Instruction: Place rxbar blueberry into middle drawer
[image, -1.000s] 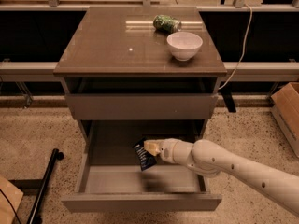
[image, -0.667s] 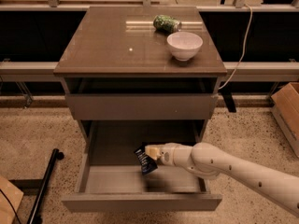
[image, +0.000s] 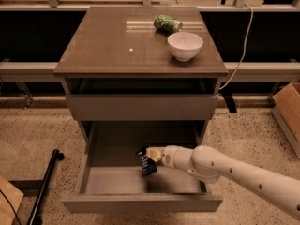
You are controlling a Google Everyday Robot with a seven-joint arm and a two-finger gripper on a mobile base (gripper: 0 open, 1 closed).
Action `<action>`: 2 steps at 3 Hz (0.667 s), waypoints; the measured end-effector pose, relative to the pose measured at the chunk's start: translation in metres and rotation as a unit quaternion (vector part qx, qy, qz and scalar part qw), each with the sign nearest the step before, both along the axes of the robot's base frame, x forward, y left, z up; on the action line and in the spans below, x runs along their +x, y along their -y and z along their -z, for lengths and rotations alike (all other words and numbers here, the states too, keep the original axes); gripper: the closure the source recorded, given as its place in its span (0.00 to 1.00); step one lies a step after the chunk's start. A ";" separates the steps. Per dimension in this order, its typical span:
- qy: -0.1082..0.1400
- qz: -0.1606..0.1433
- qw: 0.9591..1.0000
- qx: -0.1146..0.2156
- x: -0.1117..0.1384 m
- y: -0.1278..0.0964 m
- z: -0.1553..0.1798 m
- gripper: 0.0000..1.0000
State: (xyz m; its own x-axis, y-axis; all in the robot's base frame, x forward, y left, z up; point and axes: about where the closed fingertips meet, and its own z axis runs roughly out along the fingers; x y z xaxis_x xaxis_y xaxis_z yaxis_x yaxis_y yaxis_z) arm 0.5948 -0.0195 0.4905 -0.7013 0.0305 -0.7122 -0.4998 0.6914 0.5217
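Observation:
The rxbar blueberry (image: 146, 163), a dark navy wrapper with pale print, is tilted at my gripper's fingertips. The gripper is opening at the bar's upper end. My white arm reaches in from the lower right. The bar is inside the open middle drawer (image: 112, 181), just above its pale grey floor near the centre. I cannot tell whether the bar's lower end touches the floor. The drawer is pulled far out toward the camera.
The drawer above (image: 140, 107) is closed. On the glossy brown tabletop (image: 103, 46) stand a white bowl (image: 185, 45) and a green patterned can (image: 165, 23) lying on its side. A cardboard box (image: 288, 109) stands at the right, and a black pole (image: 44, 186) lies on the floor at left.
My gripper has moved the bar slightly down and toward the drawer's front. The gripper has begun to open. The bowl, the can and the drawers have not moved.

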 end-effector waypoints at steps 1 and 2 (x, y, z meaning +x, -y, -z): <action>0.000 -0.001 1.000 0.001 0.000 -0.002 0.000 0.36; -0.001 -0.003 1.000 0.001 -0.001 -0.004 0.000 0.11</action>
State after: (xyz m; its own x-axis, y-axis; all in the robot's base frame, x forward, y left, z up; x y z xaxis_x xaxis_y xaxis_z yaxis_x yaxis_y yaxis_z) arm 0.5943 -0.0156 0.4901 -0.7023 0.0279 -0.7113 -0.5032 0.6873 0.5238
